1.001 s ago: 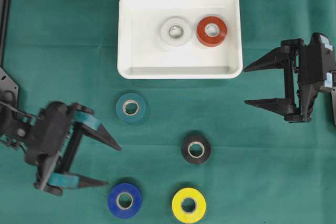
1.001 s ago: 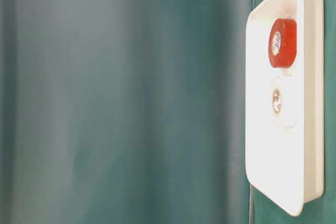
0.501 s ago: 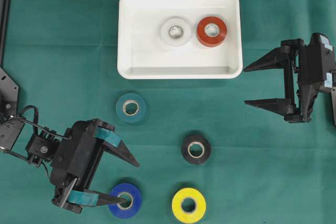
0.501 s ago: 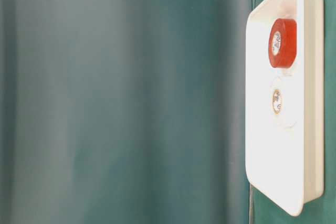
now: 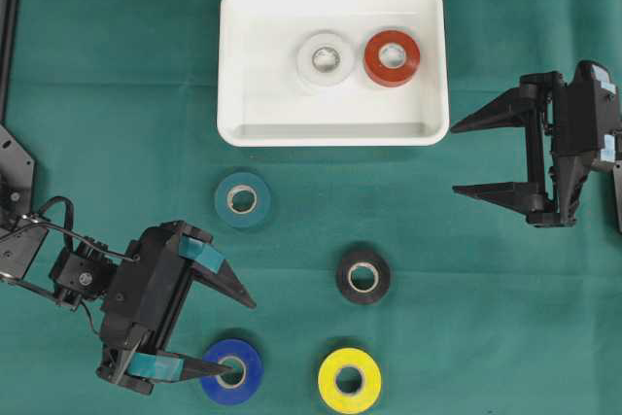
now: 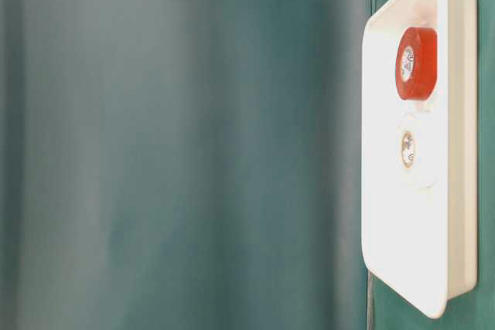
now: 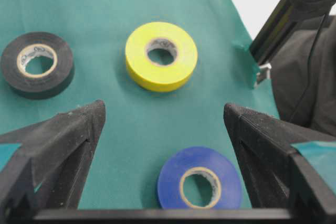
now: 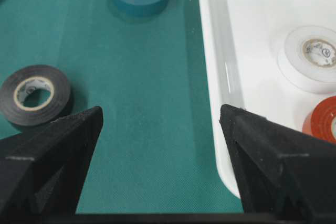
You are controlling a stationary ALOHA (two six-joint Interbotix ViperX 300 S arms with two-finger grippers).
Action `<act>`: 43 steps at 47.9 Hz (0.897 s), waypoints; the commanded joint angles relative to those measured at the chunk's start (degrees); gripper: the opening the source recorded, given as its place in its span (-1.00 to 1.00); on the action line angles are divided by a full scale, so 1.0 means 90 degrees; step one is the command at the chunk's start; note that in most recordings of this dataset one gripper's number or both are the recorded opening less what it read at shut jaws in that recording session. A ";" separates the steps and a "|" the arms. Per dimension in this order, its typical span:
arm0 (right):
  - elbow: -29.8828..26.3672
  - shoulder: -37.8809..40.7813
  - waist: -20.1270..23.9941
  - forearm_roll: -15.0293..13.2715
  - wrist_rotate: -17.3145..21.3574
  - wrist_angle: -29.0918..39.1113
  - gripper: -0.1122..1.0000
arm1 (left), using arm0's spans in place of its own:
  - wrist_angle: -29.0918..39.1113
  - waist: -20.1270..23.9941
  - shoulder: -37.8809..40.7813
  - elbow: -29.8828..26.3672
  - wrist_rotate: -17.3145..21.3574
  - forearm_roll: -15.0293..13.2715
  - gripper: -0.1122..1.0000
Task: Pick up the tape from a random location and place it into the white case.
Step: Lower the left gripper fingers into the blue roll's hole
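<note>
Overhead only: teal tape (image 5: pixel 242 200) | left gripper (image 5: pixel 231 334) agape by blue tape (image 5: pixel 231 371) | right gripper (image 5: pixel 458 158) agape

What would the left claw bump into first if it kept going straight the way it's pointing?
Probably the blue tape roll. The left gripper is open, with the roll already partly between its fingers. Beyond it lies the yellow tape roll. How high the fingers sit above the cloth is unclear.

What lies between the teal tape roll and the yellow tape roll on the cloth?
In the overhead view, only bare green cloth lies between the teal tape roll and the yellow tape roll; the black tape roll sits just beside that line.
</note>
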 commanded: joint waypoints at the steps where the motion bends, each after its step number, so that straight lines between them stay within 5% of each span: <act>1: -0.0137 -0.0010 0.0000 0.0000 0.0010 -0.0020 0.74 | 0.0000 -0.0020 -0.0049 -0.0137 0.0000 0.0010 0.92; 25: -0.0137 -0.0010 0.0000 0.0000 0.0010 -0.0020 0.74 | 0.0195 -0.0020 -0.0049 -0.0146 -0.0049 0.0010 0.92; 43: -0.0137 -0.0020 0.0000 0.0000 0.0010 -0.0020 0.74 | 0.2305 -0.0322 0.0557 -0.0967 -0.0068 0.0000 0.92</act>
